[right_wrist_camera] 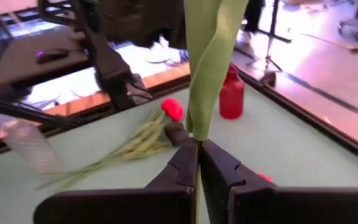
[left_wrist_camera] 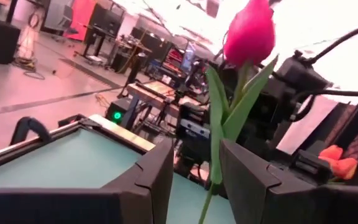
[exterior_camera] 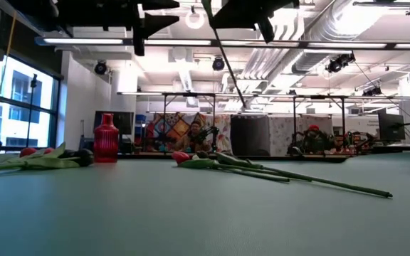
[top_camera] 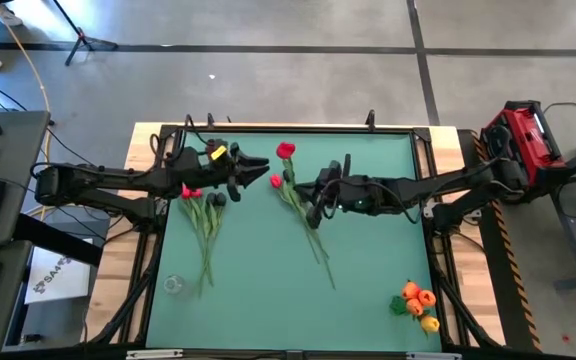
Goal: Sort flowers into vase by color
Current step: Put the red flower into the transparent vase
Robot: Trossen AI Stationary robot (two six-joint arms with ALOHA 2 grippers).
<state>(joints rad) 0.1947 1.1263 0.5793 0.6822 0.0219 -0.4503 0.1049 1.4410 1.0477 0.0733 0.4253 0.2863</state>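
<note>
Lying nearest, at five o'clock on the green desk (top_camera: 368, 260): a bunch of orange-yellow tulips (top_camera: 418, 300), heads packed together, well apart from both arms. Opposite, at seven o'clock: a clear cup (top_camera: 173, 285), upright, just beside the stem ends of a second bunch.

Farther in, at nine o'clock: that mixed bunch of tulips (top_camera: 204, 215), flat on the desk, stems toward the near edge, red heads and two black heads toward the far side, partly under the left arm.

At the middle: a loose red tulip (top_camera: 286, 151), flat on the desk, head toward twelve o'clock, long stem slanting toward five o'clock; in the low view possibly two stems there, hard to separate.

Above the middle, off the desk: the right pincer (right_wrist_camera: 197, 146), reaching in from three o'clock, clamped tight on the green leaf and stem of a held red tulip (left_wrist_camera: 248, 34). Raised in the air, that flower, stem slanting and clear of the surface in the low view.

Facing it, from nine o'clock: the left pincer (left_wrist_camera: 194, 149), fingers (left_wrist_camera: 154, 171) spread apart, the same stem still ahead of them, the red head beyond the tips. No squeeze visible on that side.

Farthest, near eleven o'clock: a red vase (exterior_camera: 106, 139), upright, just beyond the mixed bunch.
</note>
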